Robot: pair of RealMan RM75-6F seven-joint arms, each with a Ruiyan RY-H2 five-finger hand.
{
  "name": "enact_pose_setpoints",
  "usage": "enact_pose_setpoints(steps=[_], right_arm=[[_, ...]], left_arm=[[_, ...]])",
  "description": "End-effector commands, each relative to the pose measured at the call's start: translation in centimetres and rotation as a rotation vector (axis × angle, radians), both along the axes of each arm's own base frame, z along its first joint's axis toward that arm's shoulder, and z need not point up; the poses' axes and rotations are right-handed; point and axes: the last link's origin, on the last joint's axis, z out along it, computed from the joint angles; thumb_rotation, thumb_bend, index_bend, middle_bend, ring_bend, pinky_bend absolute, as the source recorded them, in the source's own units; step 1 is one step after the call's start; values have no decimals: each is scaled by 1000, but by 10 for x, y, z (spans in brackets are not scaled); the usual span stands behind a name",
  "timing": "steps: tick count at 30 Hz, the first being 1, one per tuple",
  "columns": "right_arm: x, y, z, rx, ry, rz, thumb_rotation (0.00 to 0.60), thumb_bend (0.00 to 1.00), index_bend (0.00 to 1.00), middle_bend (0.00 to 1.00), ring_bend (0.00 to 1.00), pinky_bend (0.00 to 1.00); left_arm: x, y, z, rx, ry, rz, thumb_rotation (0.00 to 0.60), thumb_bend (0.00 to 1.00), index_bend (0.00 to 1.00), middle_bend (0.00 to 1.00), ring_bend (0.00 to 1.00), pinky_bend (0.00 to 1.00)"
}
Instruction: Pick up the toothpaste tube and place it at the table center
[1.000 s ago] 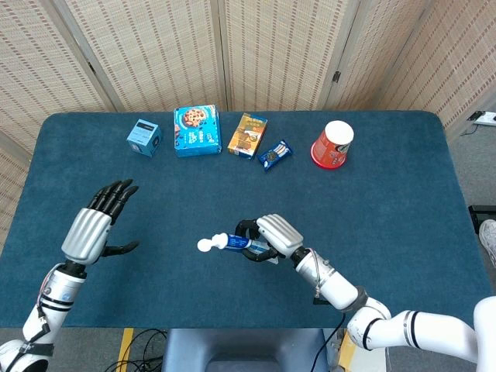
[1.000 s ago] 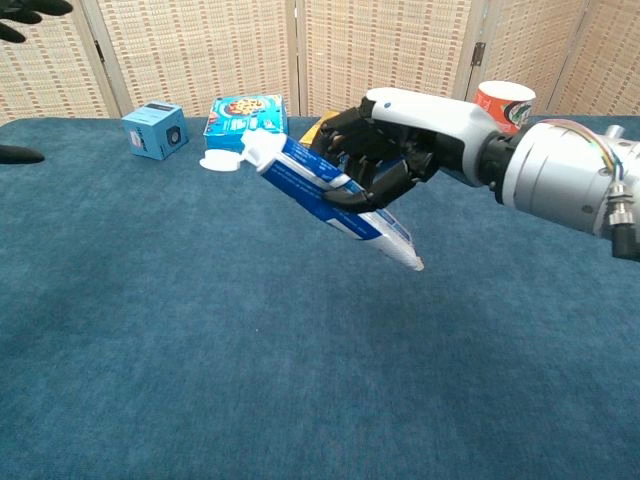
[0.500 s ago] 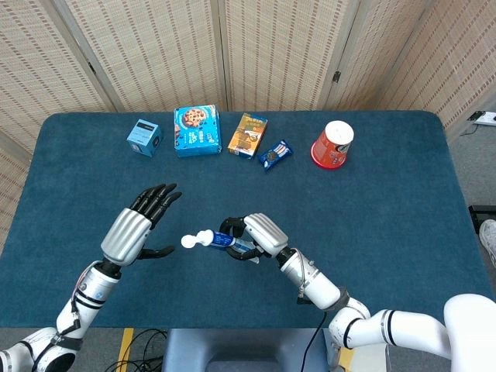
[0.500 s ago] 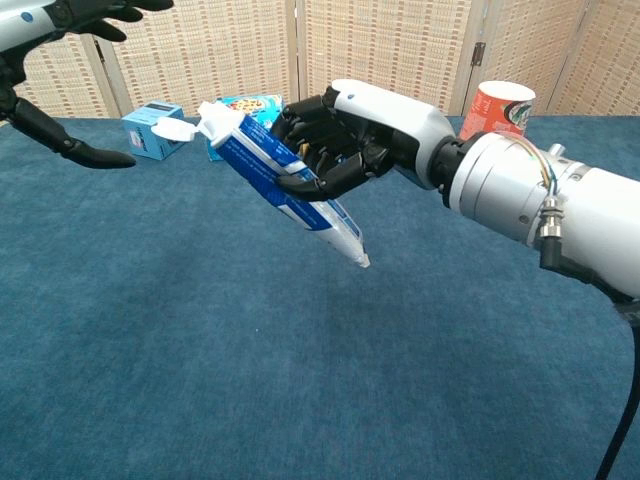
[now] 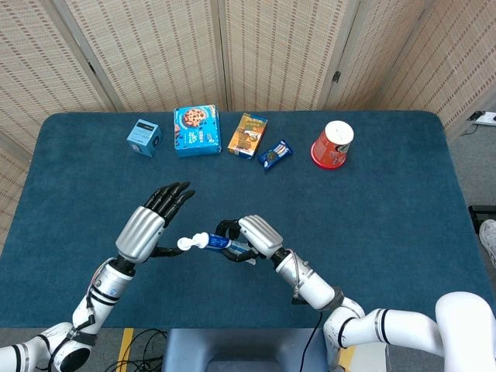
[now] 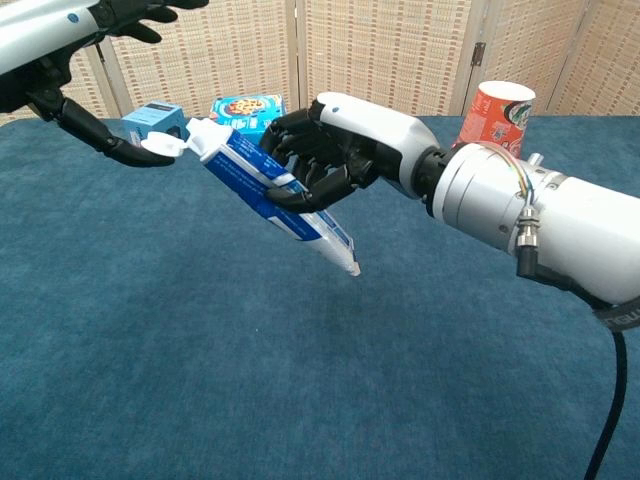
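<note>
Toothpaste tube (image 6: 270, 185) held clear above worktop (image 5: 387, 225), cap end up, in right hand (image 6: 320, 150). Left hand (image 5: 147, 229) spread, empty, thumb near cap. Judged light, soft-walled, slippery; grip mid-body, not cap.

The left hand (image 5: 147, 231) has closed in from the left until its thumb meets the cap of the toothpaste tube (image 6: 270, 195), which the right hand (image 6: 335, 150) has carried leftward.

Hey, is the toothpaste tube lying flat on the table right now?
No, the chest view shows the toothpaste tube held up off the blue table in the fingers of the right hand, tilted with its cap end higher.
</note>
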Motion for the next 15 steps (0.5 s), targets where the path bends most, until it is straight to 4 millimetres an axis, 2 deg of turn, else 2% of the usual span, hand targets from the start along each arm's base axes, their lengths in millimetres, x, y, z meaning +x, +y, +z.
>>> enact_pose_setpoints(steps=[1,15], right_arm=[[0,0,-1,1,6,0,600,646,687,665,538,481],[0,-1,-6,-5,58,10,600,658,693,665,538,481]], left_arm=[[2,0,0,1,-1,-4,600,61,0,51,69,139],[11,4,5,8,-8,-13,600,61,0,51,69,139]])
